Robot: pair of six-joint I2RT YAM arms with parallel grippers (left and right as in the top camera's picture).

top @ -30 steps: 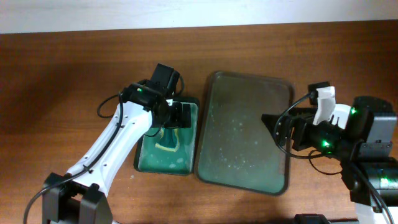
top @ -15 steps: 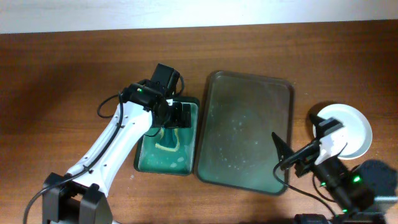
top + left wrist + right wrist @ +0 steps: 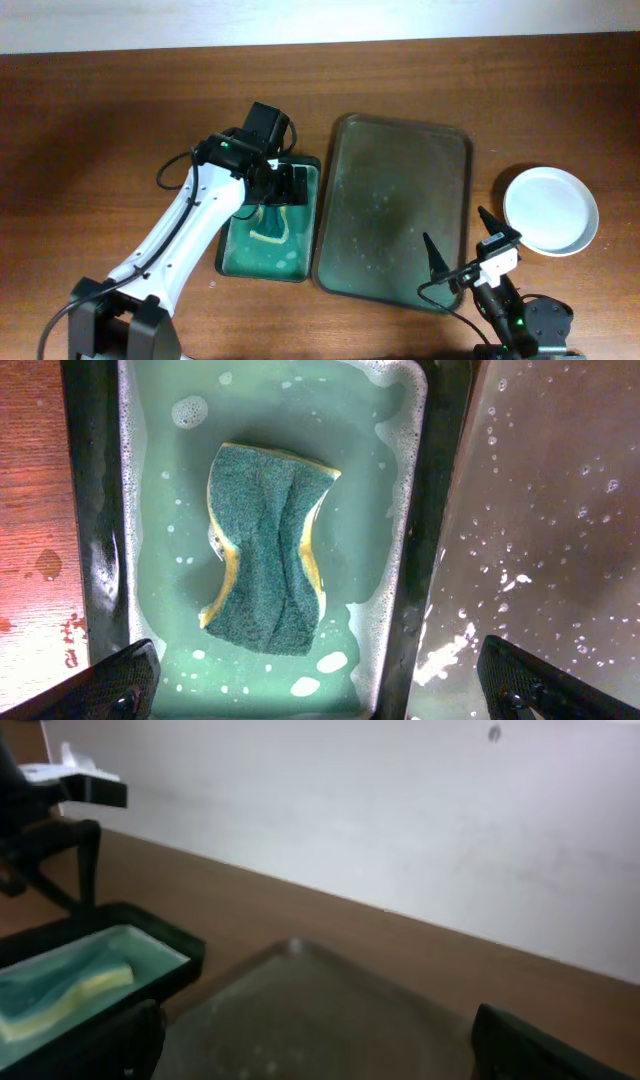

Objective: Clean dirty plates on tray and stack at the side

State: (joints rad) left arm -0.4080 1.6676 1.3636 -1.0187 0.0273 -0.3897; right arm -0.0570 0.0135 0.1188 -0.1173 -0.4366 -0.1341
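A grey metal tray [image 3: 395,215] lies in the middle of the table, wet with suds and bare of plates; it also shows in the right wrist view [image 3: 320,1010]. A clean white plate [image 3: 550,210] sits on the table to the tray's right. A green and yellow sponge [image 3: 265,550] lies in a dark tub of soapy water [image 3: 232,255]. My left gripper [image 3: 315,680] is open and empty above the tub. My right gripper [image 3: 458,250] is open and empty, well above the table at the tray's front right corner, pointing across the tray [image 3: 315,1040].
The tub [image 3: 430,510] stands tight against the tray's left edge. A white wall [image 3: 380,830] backs the table's far side. Bare wooden table [image 3: 100,150] lies to the left and behind.
My right arm has drawn back from beside the tray to the table's front edge, uncovering the white plate on the right. The left arm has not moved.
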